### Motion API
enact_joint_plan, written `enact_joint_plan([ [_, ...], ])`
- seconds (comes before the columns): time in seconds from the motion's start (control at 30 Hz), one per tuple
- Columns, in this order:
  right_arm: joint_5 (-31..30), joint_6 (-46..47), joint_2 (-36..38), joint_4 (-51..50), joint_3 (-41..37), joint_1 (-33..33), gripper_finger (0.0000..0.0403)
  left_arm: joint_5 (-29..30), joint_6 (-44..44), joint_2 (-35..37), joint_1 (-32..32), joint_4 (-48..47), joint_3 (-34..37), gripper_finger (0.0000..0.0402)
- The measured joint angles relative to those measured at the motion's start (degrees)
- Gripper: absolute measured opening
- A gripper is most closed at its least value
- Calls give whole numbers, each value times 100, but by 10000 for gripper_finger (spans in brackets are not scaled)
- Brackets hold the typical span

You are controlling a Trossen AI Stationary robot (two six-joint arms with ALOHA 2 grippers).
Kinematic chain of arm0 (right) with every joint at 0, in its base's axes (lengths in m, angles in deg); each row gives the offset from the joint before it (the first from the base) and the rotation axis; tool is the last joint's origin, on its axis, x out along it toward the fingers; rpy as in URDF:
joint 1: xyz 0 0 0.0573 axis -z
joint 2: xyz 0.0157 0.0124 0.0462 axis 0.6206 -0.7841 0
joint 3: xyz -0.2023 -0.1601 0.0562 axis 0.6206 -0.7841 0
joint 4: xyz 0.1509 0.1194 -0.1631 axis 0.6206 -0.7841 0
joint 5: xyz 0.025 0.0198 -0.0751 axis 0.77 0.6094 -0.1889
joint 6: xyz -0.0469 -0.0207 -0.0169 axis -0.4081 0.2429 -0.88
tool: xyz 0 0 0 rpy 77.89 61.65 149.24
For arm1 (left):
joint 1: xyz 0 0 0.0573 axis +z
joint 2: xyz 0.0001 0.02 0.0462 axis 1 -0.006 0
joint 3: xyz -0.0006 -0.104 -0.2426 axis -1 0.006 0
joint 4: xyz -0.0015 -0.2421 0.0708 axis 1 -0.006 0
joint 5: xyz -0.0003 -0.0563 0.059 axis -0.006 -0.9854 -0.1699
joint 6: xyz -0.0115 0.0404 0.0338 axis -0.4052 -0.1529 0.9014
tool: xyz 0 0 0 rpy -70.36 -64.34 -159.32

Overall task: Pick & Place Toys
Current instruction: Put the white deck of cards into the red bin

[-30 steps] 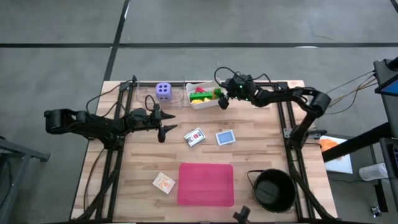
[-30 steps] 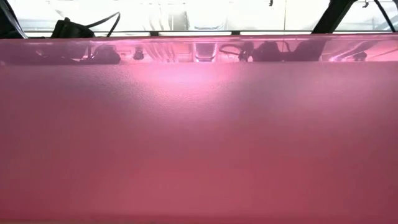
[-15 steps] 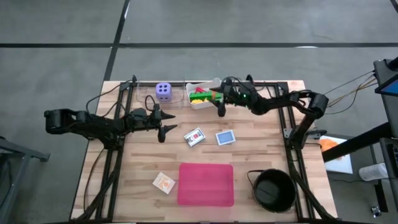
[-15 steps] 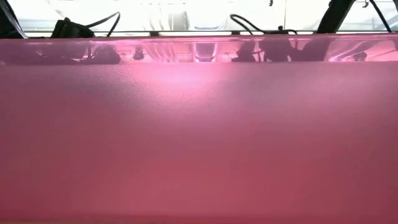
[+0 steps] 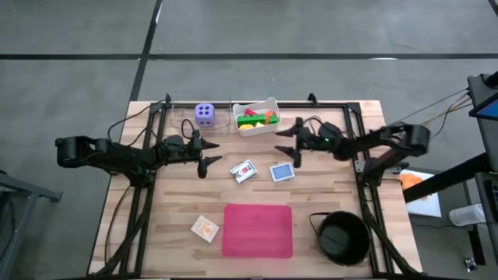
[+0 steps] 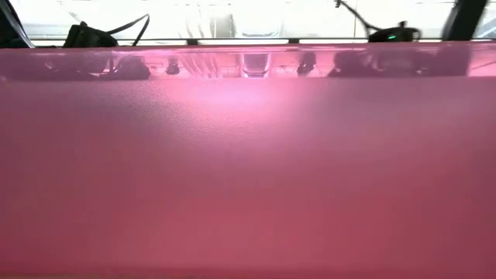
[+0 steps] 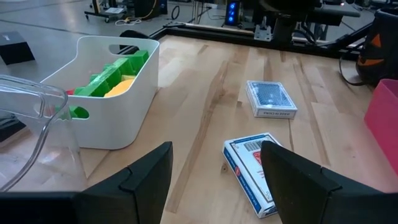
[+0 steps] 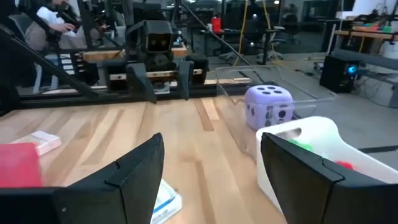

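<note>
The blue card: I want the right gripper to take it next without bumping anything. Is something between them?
Nothing visible. In the high view the right gripper, open and empty, hovers just beyond the blue card, with only bare table between. The white card lies off to the side.

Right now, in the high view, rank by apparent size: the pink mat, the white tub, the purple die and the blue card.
1. pink mat, clearly largest.
2. white tub.
3. blue card and purple die: these look about alike from above, so I won't rank them.

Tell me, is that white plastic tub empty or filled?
Partly filled: the white plastic tub holds green, red and orange plastic blocks.
</note>
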Motion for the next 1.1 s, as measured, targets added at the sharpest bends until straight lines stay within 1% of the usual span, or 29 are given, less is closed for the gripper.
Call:
enact_joint_plan([
  [0.17,-461,106,889,-6,-807,-177,267,40,-77,-1,-27,3,-10,246],
  [0.27,-661,221,1293,-3,-1182,-232,267,67,-130,-1,-101,6,-12,246],
  [0.4,-676,320,1568,-9,-1501,-267,267,68,-239,1,-291,-28,-12,246],
  [0.53,-684,324,1593,-10,-1660,-283,267,64,-400,1,-532,-255,-19,251],
  [0.67,-694,324,1446,-6,-1678,-286,267,68,-693,1,-674,-1071,-350,281],
  [0.83,-694,333,1171,18,-1618,-289,267,78,-687,0,-734,-2468,-1190,342],
  [0.97,-692,398,904,149,-1538,-291,267,196,-601,1,-734,-3358,-1857,385],
  [1.03,-690,406,771,191,-1497,-303,267,204,-599,-22,-735,-3767,-2179,396],
  [1.1,-677,407,639,206,-1445,-328,267,214,-598,-132,-750,-4085,-2498,395],
])
